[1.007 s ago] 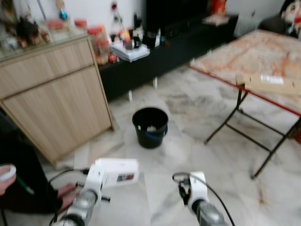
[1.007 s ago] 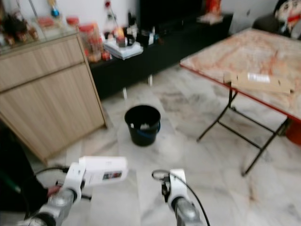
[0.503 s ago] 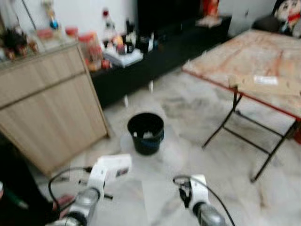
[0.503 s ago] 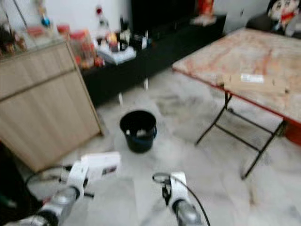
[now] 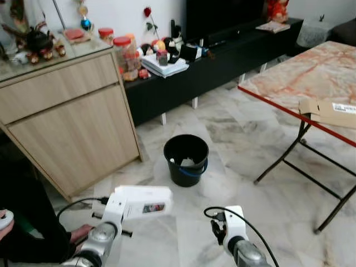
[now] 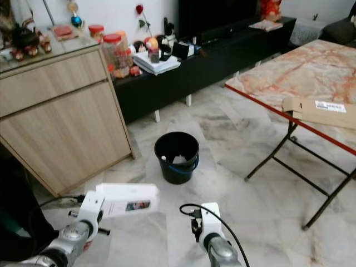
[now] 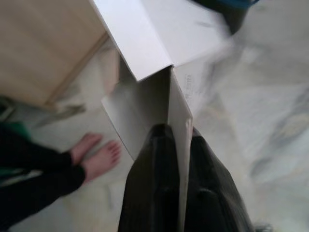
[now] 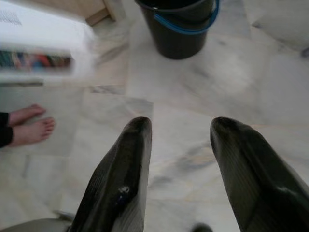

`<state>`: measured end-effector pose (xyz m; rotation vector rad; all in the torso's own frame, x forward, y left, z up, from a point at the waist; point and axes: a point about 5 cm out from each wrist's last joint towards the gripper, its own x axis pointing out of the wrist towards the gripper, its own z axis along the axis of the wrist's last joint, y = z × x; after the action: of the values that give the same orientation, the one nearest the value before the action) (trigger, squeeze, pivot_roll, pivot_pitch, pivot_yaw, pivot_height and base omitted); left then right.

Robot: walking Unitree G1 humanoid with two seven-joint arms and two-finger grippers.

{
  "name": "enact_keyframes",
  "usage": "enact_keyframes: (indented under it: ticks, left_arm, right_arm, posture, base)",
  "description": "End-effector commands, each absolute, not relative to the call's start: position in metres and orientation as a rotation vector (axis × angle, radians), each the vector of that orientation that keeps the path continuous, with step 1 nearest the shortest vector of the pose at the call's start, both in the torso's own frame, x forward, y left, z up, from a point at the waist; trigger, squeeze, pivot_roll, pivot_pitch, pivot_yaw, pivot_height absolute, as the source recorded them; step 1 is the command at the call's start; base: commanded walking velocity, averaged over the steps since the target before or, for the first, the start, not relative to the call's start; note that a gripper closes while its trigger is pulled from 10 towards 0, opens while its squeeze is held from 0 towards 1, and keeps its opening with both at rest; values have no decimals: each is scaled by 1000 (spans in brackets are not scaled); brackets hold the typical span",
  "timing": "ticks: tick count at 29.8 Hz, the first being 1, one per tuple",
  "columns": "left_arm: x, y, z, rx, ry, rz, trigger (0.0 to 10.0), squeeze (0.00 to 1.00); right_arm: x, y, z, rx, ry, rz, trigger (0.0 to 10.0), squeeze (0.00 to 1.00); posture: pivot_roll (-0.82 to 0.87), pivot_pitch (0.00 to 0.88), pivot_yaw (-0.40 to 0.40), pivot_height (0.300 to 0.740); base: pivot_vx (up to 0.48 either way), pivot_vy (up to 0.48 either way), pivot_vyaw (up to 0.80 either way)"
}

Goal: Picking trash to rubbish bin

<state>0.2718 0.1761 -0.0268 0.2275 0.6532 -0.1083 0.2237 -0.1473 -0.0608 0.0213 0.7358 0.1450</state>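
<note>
Here the carrying step is in hand: the left end effector, in the lower left of the head views, is clamped on a flat white cardboard carton with a small printed label, one wall of it pinched between the black fingers in the left wrist view. The round black plastic rubbish bin with a blue handle stands on the pale marble floor at frame centre, above the carton and well apart from it. The right end effector, lower centre, hangs empty with fingers spread. The next move probably calls for walking closer, bringing the carton over the rim, then releasing. Against the earlier frames, the picture is sharper, and the bin sits slightly lower and further right, a camera shift.
</note>
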Motion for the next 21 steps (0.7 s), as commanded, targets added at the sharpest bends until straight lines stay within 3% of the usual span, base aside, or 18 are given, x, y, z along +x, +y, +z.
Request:
enact_keyframes:
  ticks: [1,6,21]
  left_arm:
    - [270,179,-28,233,659,-105,10000,0]
    - [271,178,-27,235,658,-110,10000,0]
    - [272,177,-27,233,656,-113,10000,0]
  right_arm:
    - [227,-147,-58,11,720,149,10000,0]
    - [228,-147,-58,15,717,150,10000,0]
    - [228,-148,-58,28,717,145,10000,0]
  posture:
    - [169,11,49,740]
    - [175,22,48,740]
    - [177,33,42,740]
  base:
    - [337,0,800]
    - [336,0,749]
    - [338,0,0]
